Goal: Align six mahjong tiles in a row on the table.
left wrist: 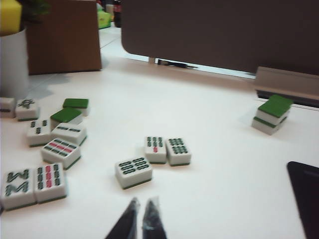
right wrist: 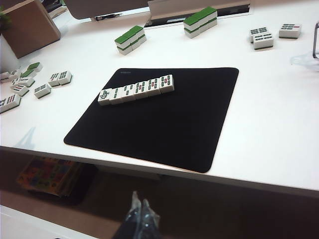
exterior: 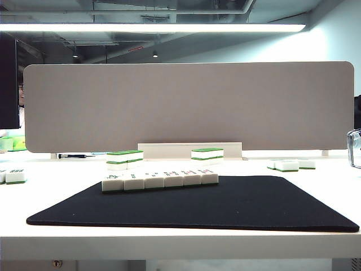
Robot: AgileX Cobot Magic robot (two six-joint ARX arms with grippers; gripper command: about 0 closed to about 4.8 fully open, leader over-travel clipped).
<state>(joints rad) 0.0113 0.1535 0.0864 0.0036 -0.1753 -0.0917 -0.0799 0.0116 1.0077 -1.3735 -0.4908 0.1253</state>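
Six tiles [exterior: 159, 180] are seen side by side in a row along the far edge of the black mat [exterior: 225, 206] on the table [exterior: 333, 186]. They are judged small, hard, light and smooth, best pinched across the short sides. The left claw [left wrist: 139, 219] is clenched and empty above loose tiles [left wrist: 133, 172], well apart from the row. The right claw [right wrist: 139, 216] is closed on nothing, held back off the table's near edge.
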